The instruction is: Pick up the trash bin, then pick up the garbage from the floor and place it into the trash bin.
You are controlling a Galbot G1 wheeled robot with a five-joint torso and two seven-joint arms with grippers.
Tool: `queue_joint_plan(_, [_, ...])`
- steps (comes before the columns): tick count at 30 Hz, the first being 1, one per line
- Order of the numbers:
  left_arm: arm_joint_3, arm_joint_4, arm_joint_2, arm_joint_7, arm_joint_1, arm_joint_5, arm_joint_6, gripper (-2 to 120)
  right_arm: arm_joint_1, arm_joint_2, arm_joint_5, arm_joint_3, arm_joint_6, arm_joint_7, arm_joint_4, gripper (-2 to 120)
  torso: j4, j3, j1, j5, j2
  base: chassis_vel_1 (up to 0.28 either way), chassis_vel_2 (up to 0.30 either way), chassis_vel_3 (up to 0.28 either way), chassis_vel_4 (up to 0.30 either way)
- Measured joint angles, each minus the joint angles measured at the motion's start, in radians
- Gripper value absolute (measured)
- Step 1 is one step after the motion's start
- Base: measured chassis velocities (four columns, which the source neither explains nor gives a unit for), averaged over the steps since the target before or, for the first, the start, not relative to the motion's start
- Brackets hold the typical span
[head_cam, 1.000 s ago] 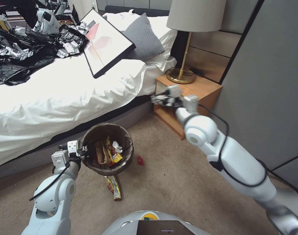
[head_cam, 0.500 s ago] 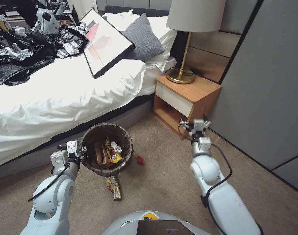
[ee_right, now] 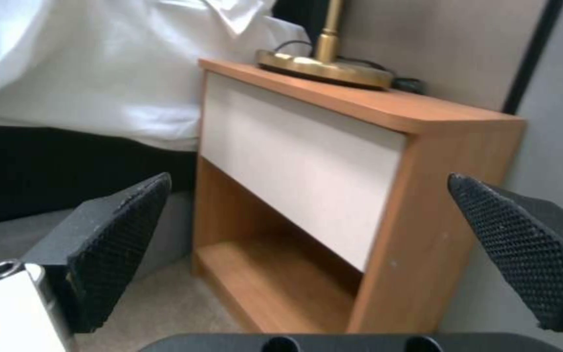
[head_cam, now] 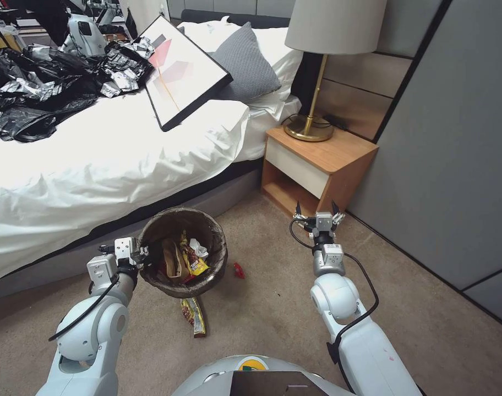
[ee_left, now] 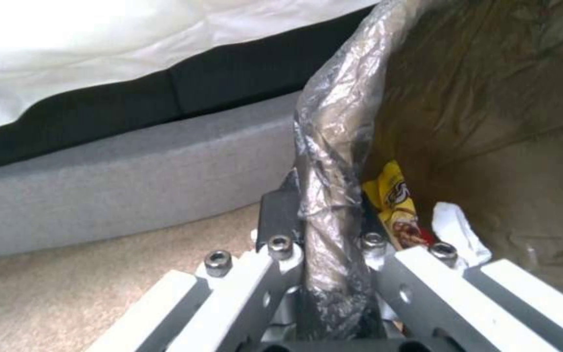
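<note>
Plainly we hold the trash bin [head_cam: 183,250] on the floor by its near-left rim in the left gripper [head_cam: 136,256], so it may slip while our right gripper [head_cam: 316,212], jaws wide, is out in front of the nightstand.

Bedroom. Bed [head_cam: 113,159] with white duvet and grey pillow [head_cam: 245,63]; wooden nightstand [head_cam: 317,168] bearing a brass lamp [head_cam: 317,71]. Beige carpet [head_cam: 273,308], padded headboard wall panels [head_cam: 355,93].
</note>
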Motion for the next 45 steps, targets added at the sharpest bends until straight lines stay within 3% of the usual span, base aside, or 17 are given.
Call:
queue_joint_plan(38, [-0.018,0.026,-0.001,0.022,-0.012,0.006,0.000,0,0.027,-0.045,0.045,-0.024,-0.053,0.018,-0.011,100,0.0002,0.000,0.000,0.0003,0.000,0.053,0.052,0.050,0.054])
queue_joint_plan(43, [-0.018,0.029,-0.002,0.037,-0.011,0.021,-0.002,0,0.025,-0.063,0.070,-0.014,-0.091,0.009,0.020,100,-0.0004,0.000,0.000,0.0002,0.000,0.000,0.000,0.000,0.000])
queue_joint_plan(45, [-0.017,0.032,-0.002,0.038,-0.012,0.029,-0.003,0,0.070,-0.087,0.143,-0.030,-0.185,0.034,0.032,100,-0.0005,0.000,0.000,0.0003,0.000,0.000,0.000,0.000,0.000])
